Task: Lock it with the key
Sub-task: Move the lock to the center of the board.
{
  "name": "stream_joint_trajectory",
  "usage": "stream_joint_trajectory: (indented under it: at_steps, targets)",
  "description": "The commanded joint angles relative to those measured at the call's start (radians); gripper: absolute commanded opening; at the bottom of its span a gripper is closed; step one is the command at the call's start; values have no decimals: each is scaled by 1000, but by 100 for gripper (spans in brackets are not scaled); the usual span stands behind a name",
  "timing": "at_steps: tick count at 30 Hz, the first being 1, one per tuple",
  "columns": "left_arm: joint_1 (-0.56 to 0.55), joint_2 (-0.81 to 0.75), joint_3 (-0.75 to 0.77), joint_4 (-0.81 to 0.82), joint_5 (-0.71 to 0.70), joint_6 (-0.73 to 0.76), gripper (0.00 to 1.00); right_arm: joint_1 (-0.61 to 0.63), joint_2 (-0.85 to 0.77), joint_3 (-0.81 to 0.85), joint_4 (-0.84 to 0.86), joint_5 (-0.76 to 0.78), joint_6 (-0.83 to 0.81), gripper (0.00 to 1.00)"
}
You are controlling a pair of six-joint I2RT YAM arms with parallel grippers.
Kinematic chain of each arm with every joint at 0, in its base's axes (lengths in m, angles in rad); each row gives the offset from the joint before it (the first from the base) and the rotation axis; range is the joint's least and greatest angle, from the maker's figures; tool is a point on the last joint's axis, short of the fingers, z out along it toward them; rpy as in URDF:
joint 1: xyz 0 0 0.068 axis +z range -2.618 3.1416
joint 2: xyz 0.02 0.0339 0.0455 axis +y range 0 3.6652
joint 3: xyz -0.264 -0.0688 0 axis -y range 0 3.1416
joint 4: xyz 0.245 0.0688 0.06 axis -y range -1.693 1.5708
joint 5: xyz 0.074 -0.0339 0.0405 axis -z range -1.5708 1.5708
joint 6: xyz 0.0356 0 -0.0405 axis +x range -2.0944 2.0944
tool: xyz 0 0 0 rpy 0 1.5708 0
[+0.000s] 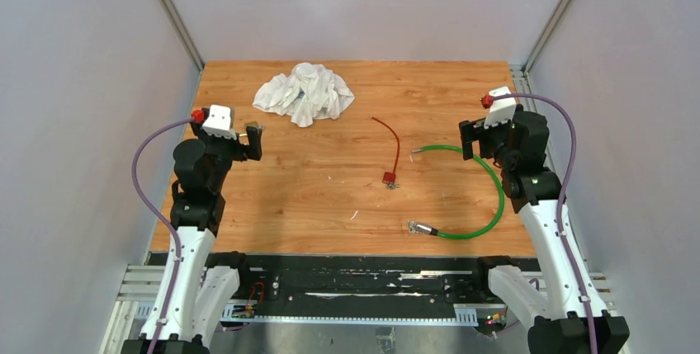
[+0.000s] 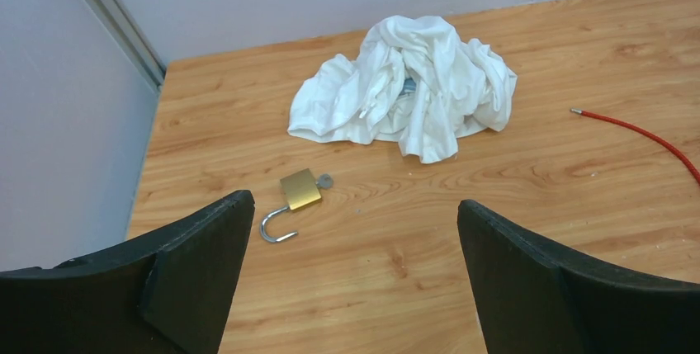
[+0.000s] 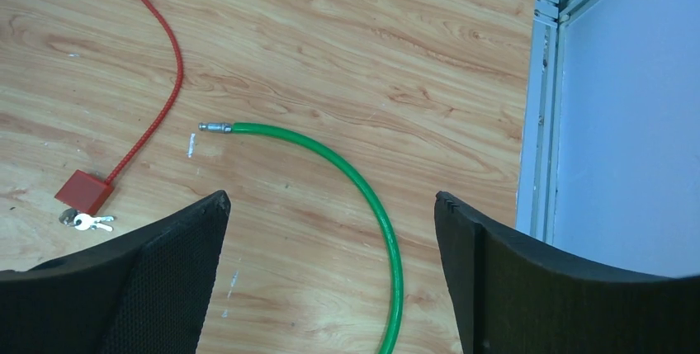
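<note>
Left pincer [image 2: 355, 201] and right pincer [image 3: 330, 197] both gape, empty. Brass padlock [image 2: 300, 190] lies just left of centre in my left wrist view, shackle [image 2: 276, 228] sprung. Likely dense, rigid, slick; pinch the flat body faces.

Left gripper [image 2: 355, 203] raised, jaws wide, right gripper [image 3: 330, 197] likewise

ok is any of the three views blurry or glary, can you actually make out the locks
Top external: even, soft light, no glare, but the red cable lock is tiny there. Left wrist: brass padlock sharp, shackle open; claw fingers just dark shapes. Right wrist: green cable and keys crisp, faint shadows.
</note>
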Motion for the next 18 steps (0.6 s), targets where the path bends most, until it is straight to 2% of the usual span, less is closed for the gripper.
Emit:
stream_joint_trajectory:
  at_steps: [1, 12, 18]
  targets:
    - [-11, -19, -17, 73, -3, 5, 98, -24, -29, 15, -10, -56, 23, 92]
    - [-16, -29, -17, 81, 4, 10, 98, -35, -27, 24, -23, -83, 20, 93]
    - [-17, -15, -16, 68, 45, 36, 98, -36, -7, 67, -125, -60, -55, 93]
